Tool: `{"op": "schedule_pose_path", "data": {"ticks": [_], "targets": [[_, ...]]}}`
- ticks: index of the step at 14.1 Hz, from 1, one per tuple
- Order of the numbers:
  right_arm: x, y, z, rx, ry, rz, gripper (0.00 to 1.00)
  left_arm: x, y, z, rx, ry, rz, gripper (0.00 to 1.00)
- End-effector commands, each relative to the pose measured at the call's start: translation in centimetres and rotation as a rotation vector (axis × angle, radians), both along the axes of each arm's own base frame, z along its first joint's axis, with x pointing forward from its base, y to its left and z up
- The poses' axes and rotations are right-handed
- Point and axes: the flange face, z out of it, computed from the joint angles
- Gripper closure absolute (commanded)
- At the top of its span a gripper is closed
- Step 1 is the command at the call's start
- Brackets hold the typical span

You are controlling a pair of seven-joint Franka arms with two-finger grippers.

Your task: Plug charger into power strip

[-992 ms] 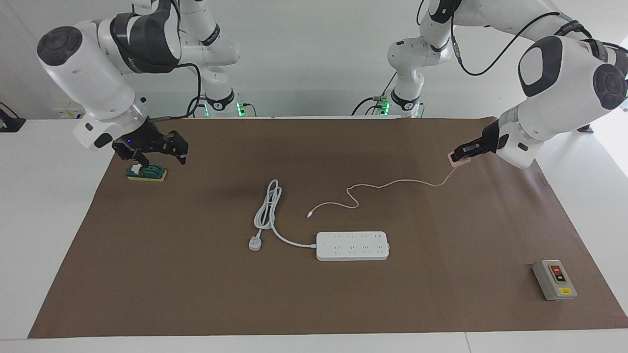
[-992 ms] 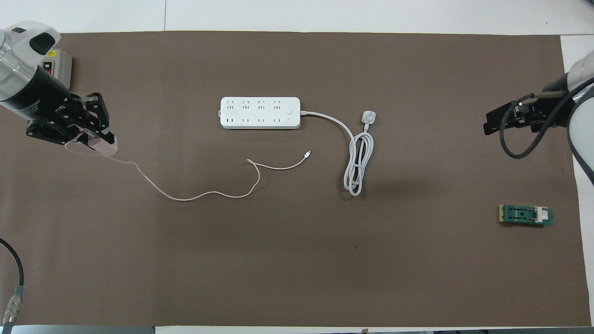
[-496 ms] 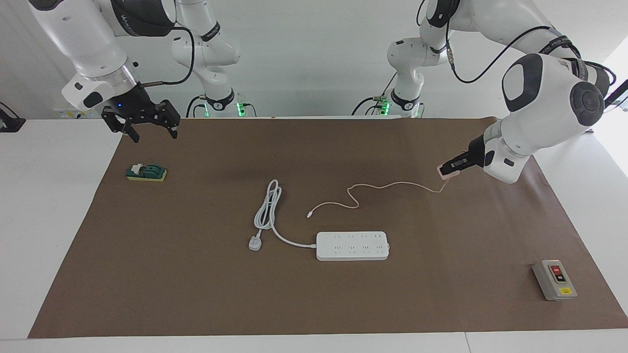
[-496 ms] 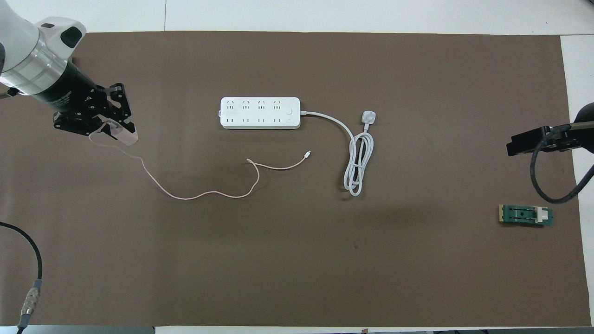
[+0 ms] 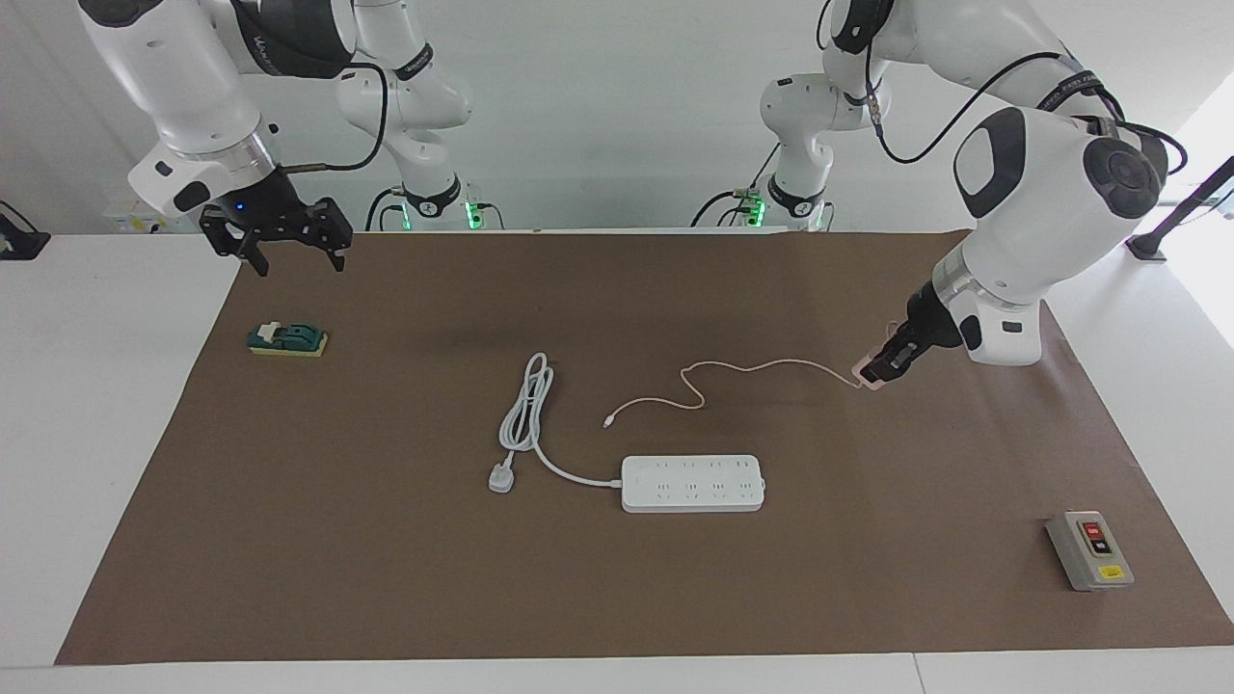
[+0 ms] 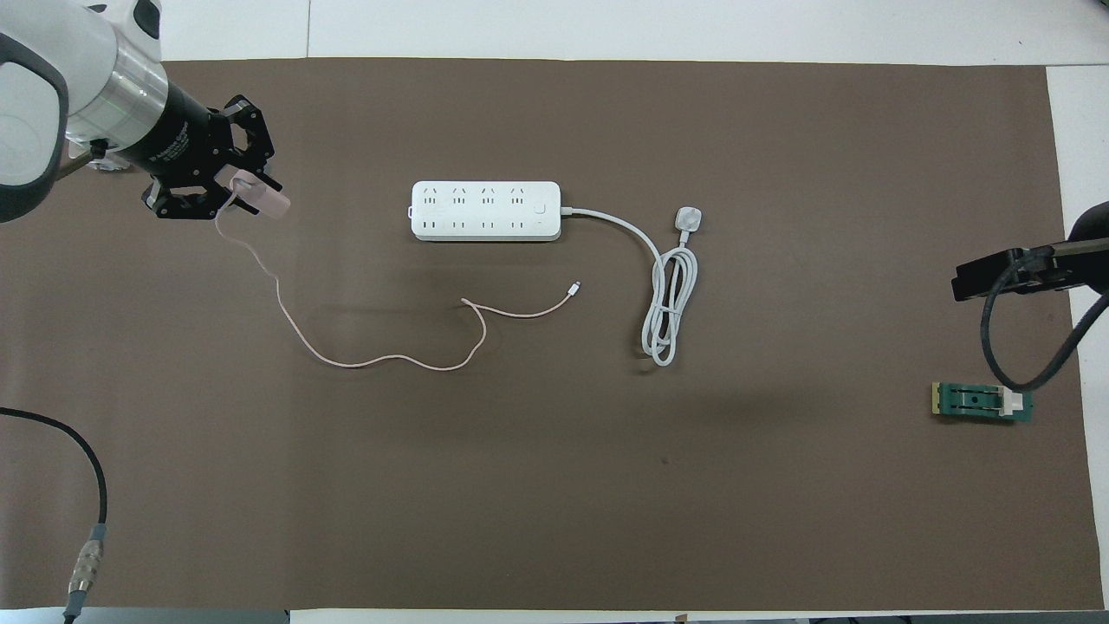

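The white power strip lies flat in the middle of the brown mat, sockets up. My left gripper is shut on the pale-pink charger and holds it well above the mat, toward the left arm's end of the table, clear of the strip. The charger's thin pink cable trails over the mat, and its free end lies nearer to the robots than the strip. My right gripper is open and empty, raised over the mat's edge at the right arm's end.
The strip's thick white cord is coiled beside it with its white plug. A green switch block lies under the right gripper's area. A grey button box stands at the left arm's end.
My left gripper has carried the charger away from the robots and toward the strip, dragging the cable. My right gripper rose a little and now holds still.
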Motion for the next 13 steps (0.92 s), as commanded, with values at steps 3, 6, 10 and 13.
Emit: {"op": "schedule_pose_path", "data": {"ticks": [3, 6, 10, 13], "targets": [[-0.4, -0.2, 0.2, 0.006, 0.012, -0.031, 0.0, 0.8, -5.9, -2.6, 0.104, -0.037, 0.349, 1.0], [-0.4, 0.1, 0.5, 0.026, 0.005, -0.033, 0.0, 0.5, -7.8, -4.7, 0.119, 0.002, 0.563, 1.0], [-0.5, 0.3, 0.6, 0.024, 0.004, -0.028, 0.0, 0.4, -11.7, -9.2, 0.145, 0.017, 0.66, 1.0], [-0.5, 0.2, 0.5, 0.021, 0.005, -0.028, 0.0, 0.1, -12.5, -11.7, 0.152, -0.004, 0.703, 1.0]]}}
